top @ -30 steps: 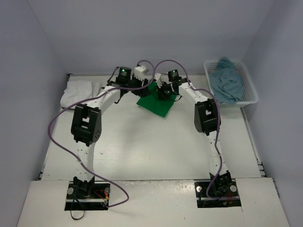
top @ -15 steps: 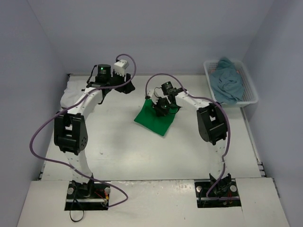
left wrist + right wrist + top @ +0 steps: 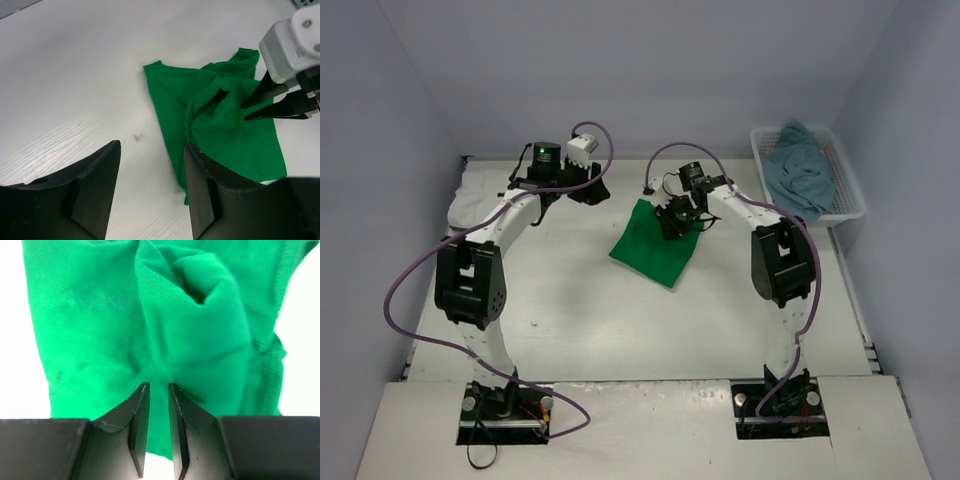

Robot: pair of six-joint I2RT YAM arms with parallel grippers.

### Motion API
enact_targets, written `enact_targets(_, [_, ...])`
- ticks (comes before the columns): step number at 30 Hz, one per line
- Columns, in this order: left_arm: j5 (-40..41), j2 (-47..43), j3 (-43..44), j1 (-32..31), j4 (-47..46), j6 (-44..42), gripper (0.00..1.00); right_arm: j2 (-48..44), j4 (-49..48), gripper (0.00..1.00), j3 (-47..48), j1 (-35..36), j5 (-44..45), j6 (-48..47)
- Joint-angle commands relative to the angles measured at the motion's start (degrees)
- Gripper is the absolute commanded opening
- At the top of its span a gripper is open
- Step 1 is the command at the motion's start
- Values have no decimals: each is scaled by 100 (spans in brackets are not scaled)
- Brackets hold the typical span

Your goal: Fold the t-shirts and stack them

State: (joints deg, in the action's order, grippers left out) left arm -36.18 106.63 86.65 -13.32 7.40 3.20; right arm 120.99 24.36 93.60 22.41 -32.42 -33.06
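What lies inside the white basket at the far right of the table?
A crumpled teal-blue t-shirt fills most of the basket. Whatever may lie beneath the cloth is covered and cannot be seen.

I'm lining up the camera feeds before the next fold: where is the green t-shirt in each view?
Top external: the green t-shirt lies mid-table, just right of centre.
Left wrist: the green t-shirt sits right of centre, partly flattened on the table.
Right wrist: the green t-shirt fills most of the upper picture.
Shared landmark: the right gripper, its tips at the shirt's bunched fold.
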Motion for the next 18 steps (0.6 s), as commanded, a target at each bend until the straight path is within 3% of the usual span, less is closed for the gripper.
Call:
enact_targets(1, [-65,-459,150,-293,-239,-83,47,-760,95,19,54,-70,-238,124])
enact_targets(4, [-47,-415,150,-556,-169,-214,45,-919,78,20,-61,-185,-194,116])
enact_targets(7, [6,-354,168,-829,-116,-303,42,-1042,78,11,-175,-343,-194,107])
enact_targets(9, [-20,-292,150,-961,-116,-303,40,-1077,78,0,-281,-430,-177,81])
enact_targets(18, [-20,95,203,-1454,-168,-311,26,-902,78,0,-624,-562,-27,63])
